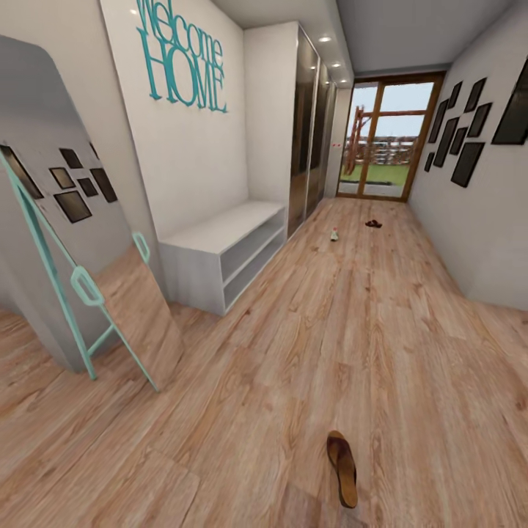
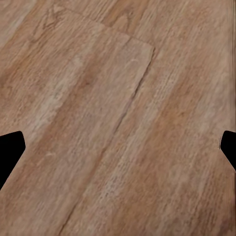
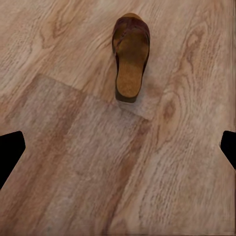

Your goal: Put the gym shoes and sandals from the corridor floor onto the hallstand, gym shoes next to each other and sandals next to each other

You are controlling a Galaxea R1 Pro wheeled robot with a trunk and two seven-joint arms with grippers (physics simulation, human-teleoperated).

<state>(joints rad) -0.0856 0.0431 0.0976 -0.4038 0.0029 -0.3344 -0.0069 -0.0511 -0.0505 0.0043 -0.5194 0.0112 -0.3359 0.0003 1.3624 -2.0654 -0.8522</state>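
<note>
Floor [image 1: 308,345] of light wood-grain planks is seen running down a corridor toward a glazed door [image 1: 385,139]. One brown sandal [image 1: 342,466] with a tan footbed is seen lying flat on the floor near the lower edge of the head view. In the right wrist view the same sandal [image 3: 130,56] is seen ahead of the right end effector [image 3: 118,152], well apart from its fingertips, its heel end turned toward the end effector. The right end effector is spread wide, with only the dark fingertips [image 3: 10,150] seen at the two edges of the picture and nothing between them but bare floor.

The left end effector [image 2: 118,155] is likewise spread wide, its fingertips [image 2: 9,150] seen at the picture's edges; only floor planks are seen beneath it, and nothing is held.

Far ahead of both end effectors, a second sandal [image 1: 373,224] is seen as a small dark shape on the floor near the door. A small pale shoe [image 1: 334,235] with a touch of red and green, likely a gym shoe, stands on the floor just short of it; it is too small for detail.

A plain white bench [image 1: 224,253] with open shelves is set against the left wall, beside a leaning mirror [image 1: 88,242] with a teal frame. Dark frames [image 1: 458,136] are hung on the right wall.
</note>
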